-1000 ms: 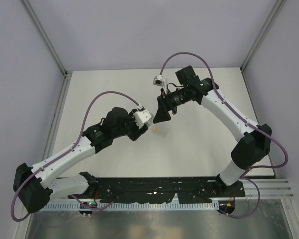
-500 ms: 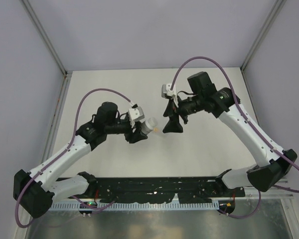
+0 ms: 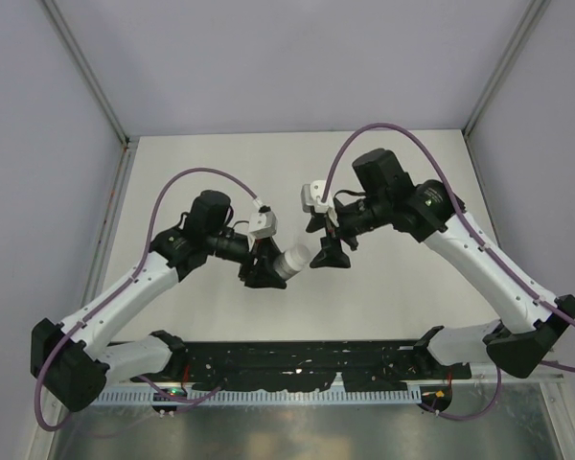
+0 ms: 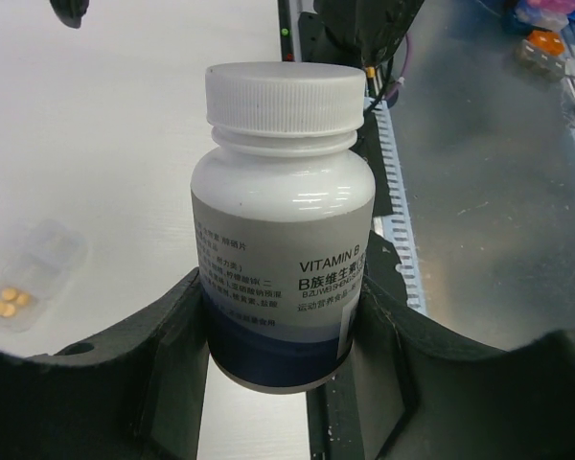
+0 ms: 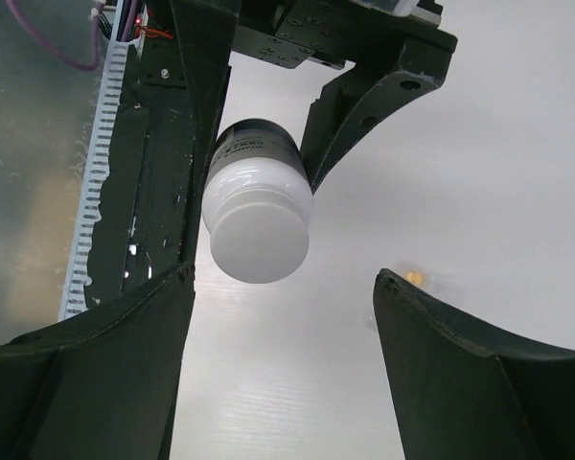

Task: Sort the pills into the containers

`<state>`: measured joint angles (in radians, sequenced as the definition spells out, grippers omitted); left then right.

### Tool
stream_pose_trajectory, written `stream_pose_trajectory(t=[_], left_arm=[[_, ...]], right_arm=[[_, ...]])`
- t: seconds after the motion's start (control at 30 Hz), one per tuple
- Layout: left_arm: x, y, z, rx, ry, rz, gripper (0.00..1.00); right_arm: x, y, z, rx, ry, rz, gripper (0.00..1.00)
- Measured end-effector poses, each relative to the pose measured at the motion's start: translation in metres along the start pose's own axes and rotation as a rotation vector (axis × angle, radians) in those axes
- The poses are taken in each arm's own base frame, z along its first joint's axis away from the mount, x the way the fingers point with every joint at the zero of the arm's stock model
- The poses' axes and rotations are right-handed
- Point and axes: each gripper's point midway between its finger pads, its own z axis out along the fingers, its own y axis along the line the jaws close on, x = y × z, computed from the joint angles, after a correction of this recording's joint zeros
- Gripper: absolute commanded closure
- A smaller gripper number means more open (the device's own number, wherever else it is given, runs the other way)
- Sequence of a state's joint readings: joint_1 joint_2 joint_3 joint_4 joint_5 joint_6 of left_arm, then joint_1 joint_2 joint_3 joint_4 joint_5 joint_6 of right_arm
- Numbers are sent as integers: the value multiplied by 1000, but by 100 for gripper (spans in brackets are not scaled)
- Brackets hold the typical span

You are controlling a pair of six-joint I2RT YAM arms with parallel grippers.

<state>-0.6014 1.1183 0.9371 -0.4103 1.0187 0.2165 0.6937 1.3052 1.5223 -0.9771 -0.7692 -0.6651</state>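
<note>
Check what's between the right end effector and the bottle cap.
Nothing: in the right wrist view only open air separates the end effector from the bottle cap.

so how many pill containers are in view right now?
2. The white-capped vitamin B bottle is held in the left gripper. The clear packet lies on the table with orange pills inside. Others could be hidden.

Bottle [image 3: 293,261] left of right claw [image 3: 324,257].
</note>
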Motion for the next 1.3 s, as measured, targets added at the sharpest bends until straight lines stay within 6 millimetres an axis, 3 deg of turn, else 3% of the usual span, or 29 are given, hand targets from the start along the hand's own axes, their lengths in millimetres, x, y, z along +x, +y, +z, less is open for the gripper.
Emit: stream_pose_trajectory(t=[0.33,0.77,0.97,1.3], left_arm=[[4,-6,3,61,10,-39,100],[5,-7,3,69,11,-45,100],[7,-6,3,59,17,-47,100],[13,13,-2,-80,52,-46,100]], right_arm=[[2,11,14,-59,30,-15,29],[4,15,22,-100,41,4,57],[5,14,24,-107,47,25,65],[12,-3,33,-95,72,137,70]])
